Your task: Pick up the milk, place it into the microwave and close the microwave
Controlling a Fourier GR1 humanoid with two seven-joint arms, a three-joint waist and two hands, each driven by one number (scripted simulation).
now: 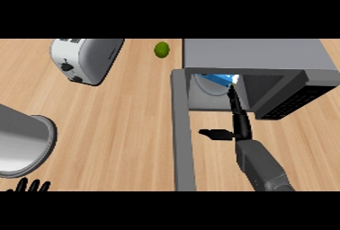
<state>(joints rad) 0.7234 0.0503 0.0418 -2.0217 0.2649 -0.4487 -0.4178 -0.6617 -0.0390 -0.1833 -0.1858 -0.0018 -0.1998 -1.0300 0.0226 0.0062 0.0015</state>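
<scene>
Surface: pale wood counter [119, 130], viewed from steeply above.

1. Grey round vessel [23, 141], at the far left edge.
2. My left hand [30, 185], lower left corner. It is resting with fingers up and spread, holding nothing.
3. Toaster [86, 58], at the back left.
4. Small green fruit [162, 49], at the back, between the toaster and the microwave.
5. Microwave door [184, 148], swung wide open toward me.
6. Microwave [256, 53], with its cavity exposed.
7. Milk [218, 81], a blue-and-white carton. It already sits inside the cavity, half hidden under the roof.
   - Handling, by my estimate: stiff board walls that dent if squeezed, a smooth skin, moderate weight. Best taken across two opposite flat sides at mid-height.
8. My right hand [239, 123]. The fingers are straight and reach into the cavity, with the tips at the carton. The thumb is splayed left and nothing is clasped. I cannot tell whether the tips actually touch the carton.
</scene>
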